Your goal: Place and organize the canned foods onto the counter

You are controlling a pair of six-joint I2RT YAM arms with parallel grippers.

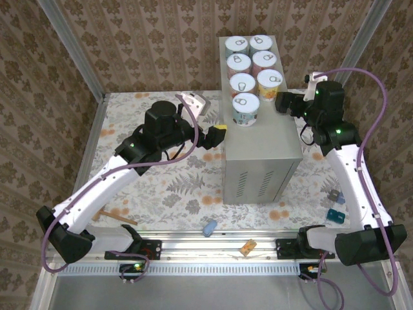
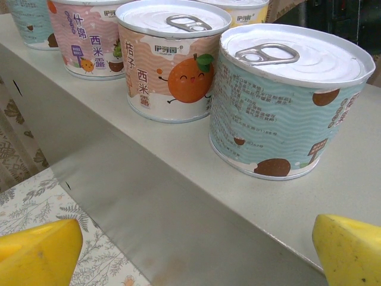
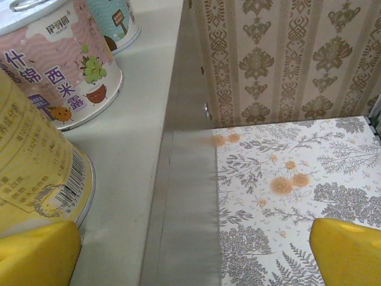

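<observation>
Well, the cans [image 1: 242, 84] stand on the counter [image 1: 258, 148]; left gripper [image 1: 219, 132] and right gripper [image 1: 282, 103] hang spread, empty, beside its edges; a careless swing could topple the front can [image 1: 246, 108].

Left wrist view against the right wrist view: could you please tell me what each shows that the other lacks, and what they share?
Left wrist view: a light-blue tin with coconut pictures beside a tin with a smiling orange on its label. Right wrist view: a yellow-labelled tin with a barcode. Shared: the light-grey metal box top, the floral floor surface, the brown patterned wall, a pink-labelled tin, and an open, empty yellow-tipped claw: the left claw in one, the right claw in the other.
</observation>
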